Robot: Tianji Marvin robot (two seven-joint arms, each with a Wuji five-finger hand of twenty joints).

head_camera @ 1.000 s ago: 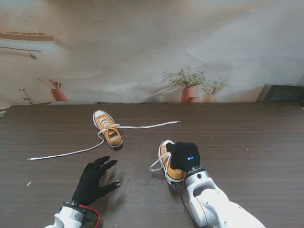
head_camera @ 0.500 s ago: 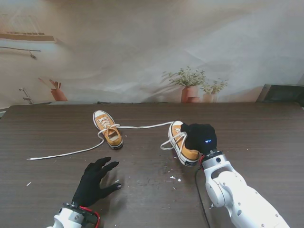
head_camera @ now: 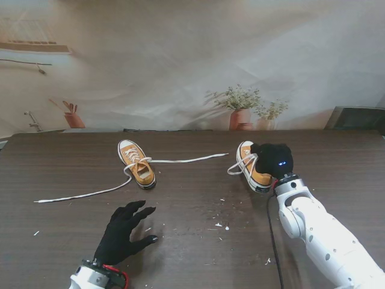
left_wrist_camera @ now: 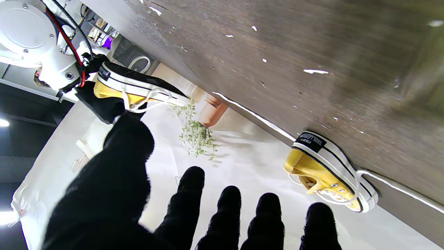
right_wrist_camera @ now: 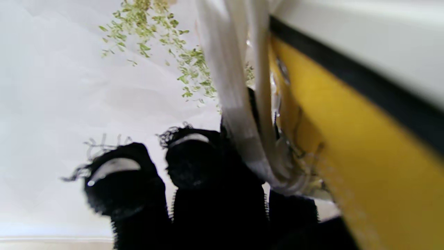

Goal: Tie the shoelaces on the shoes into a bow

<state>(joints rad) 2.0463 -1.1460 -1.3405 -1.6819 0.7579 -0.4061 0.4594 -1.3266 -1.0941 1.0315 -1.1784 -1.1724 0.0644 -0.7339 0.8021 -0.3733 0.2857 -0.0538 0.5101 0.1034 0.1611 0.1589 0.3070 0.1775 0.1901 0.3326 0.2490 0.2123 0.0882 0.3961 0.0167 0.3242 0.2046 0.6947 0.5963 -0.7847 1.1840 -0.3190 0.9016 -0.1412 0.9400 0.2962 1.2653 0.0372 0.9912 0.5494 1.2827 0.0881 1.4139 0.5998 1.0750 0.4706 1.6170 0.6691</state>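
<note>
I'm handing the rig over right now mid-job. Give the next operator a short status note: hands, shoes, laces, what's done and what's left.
Right hand: shut on the right shoe, gripped at the heel end, on the right side of the table; its laces hang in loose loops.
Left hand: open, fingers spread, over the table nearest the robot, holding nothing.
Left shoe: lies apart on the table, farther from me, left of centre. Its laces are untied and stretched out, one long lace to the left, one lace to the right.
Done: bow on the right shoe.
Left: set the right shoe down, then tie the left one.
</note>
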